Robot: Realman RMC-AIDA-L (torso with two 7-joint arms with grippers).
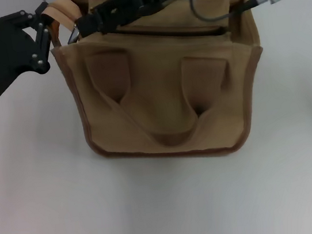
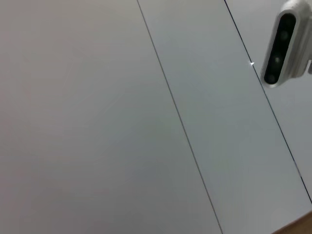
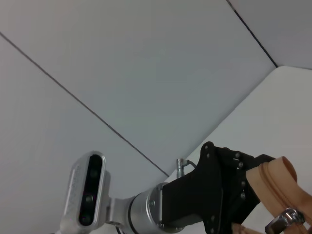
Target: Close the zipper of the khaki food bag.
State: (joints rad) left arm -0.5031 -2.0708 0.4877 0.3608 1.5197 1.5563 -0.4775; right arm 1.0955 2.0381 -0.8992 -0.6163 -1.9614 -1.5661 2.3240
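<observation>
The khaki food bag point(image 1: 164, 92) stands upright mid-table, its strap handles point(image 1: 172, 132) hanging down the near face. The zipper point(image 1: 179, 30) runs along its top edge as a dark line. My left gripper point(image 1: 47, 22) is at the bag's upper left corner, shut on the khaki end strip point(image 1: 62, 11) of the zipper tape. The right wrist view shows it too point(image 3: 243, 190), gripping that strip point(image 3: 275, 178). My right gripper point(image 1: 79, 27) reaches across the bag's top to its left end, shut at the silver pull tab point(image 3: 285, 218).
The white table point(image 1: 169, 208) extends in front of the bag and to both sides. A grey panelled wall point(image 2: 146, 122) stands behind. The right arm's wrist camera point(image 2: 285, 44) shows in the left wrist view.
</observation>
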